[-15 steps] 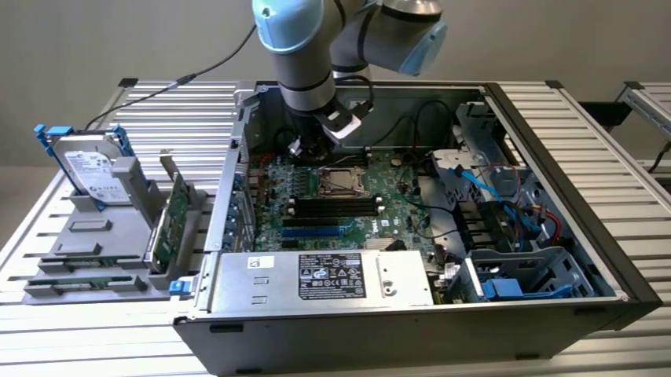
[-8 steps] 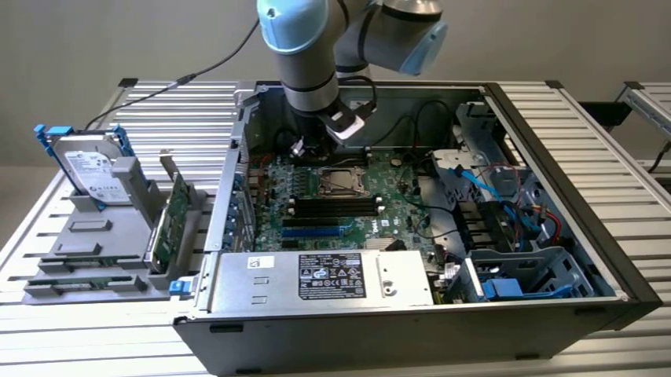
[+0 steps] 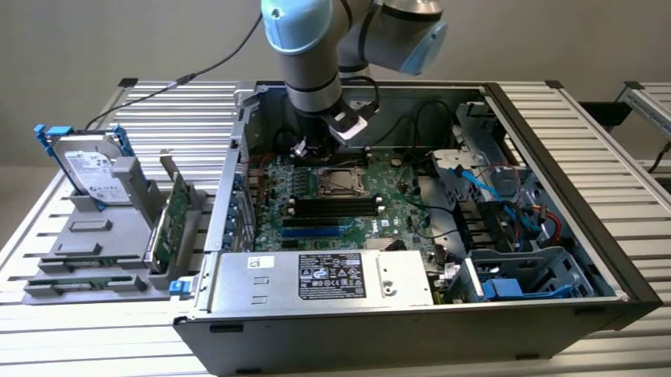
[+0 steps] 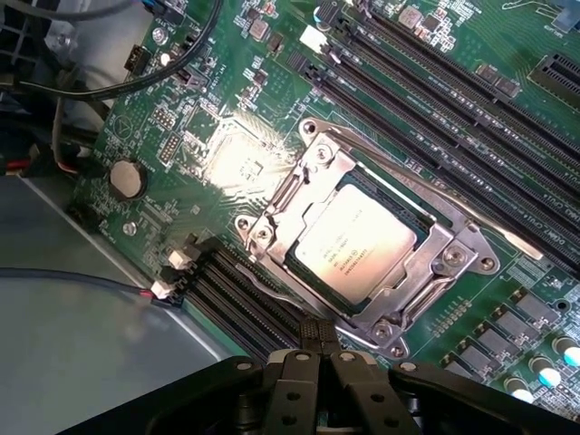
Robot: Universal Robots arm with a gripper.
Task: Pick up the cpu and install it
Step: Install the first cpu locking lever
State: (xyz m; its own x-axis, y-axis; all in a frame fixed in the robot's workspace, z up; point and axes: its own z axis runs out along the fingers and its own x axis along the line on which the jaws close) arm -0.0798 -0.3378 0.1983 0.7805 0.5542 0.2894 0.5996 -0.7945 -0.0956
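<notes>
cpu [image 4: 356,241]: dull silver top with small dark print
socket frame [image 4: 453,256]: bright bare metal
motherboard [image 4: 190,136]: green, fine pale traces
memory slots [image 3: 333,206]: black, one row blue at 6 o'clock
gripper [image 4: 313,385]: black
arm [image 3: 304,47]: grey with light blue caps
hard drive [image 3: 93,169]: silver, white label
power supply [image 3: 314,279]: grey metal, black label

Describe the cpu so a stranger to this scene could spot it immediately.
Start at the open black computer case, then its green motherboard. Near the board's middle sits a silver metal socket frame, and inside it lies the cpu: a small flat square chip with a dull silver printed top, unlike the long black memory slots flanking it.
</notes>
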